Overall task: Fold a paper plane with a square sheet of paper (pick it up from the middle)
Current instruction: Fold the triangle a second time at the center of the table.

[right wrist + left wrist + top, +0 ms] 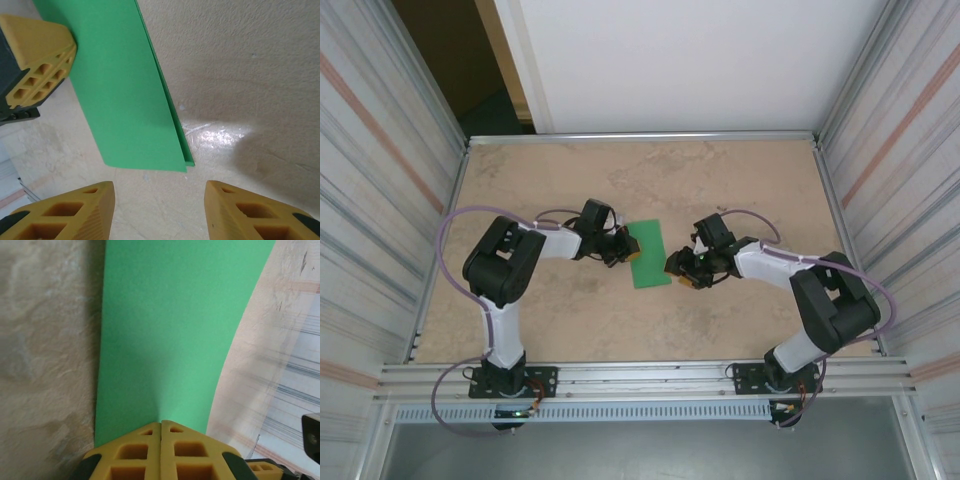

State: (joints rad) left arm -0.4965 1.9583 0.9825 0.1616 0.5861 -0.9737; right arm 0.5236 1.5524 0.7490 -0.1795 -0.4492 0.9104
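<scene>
The green sheet of paper (647, 254) is doubled over into a narrow rectangle. In the right wrist view two layers show along one long edge (125, 95). It sits between the two grippers, about mid-desk.

The left gripper (617, 247) has hold of it. In the left wrist view its yellow fingers meet with no gap (161, 422) and pinch the paper's near edge. From there the sheet (170, 330) runs straight ahead of the fingertips, and its far side bows in a curve.

The right gripper (678, 265) is on the opposite side of the sheet, about half open and holding nothing. Its two fingers stand apart (160, 187), with bare desk (720, 190) between them. The paper's nearest corner is just ahead of the gap, not touching either finger. Beyond that corner, the left gripper's fingers (37, 55) show clamped on the far edge.
</scene>
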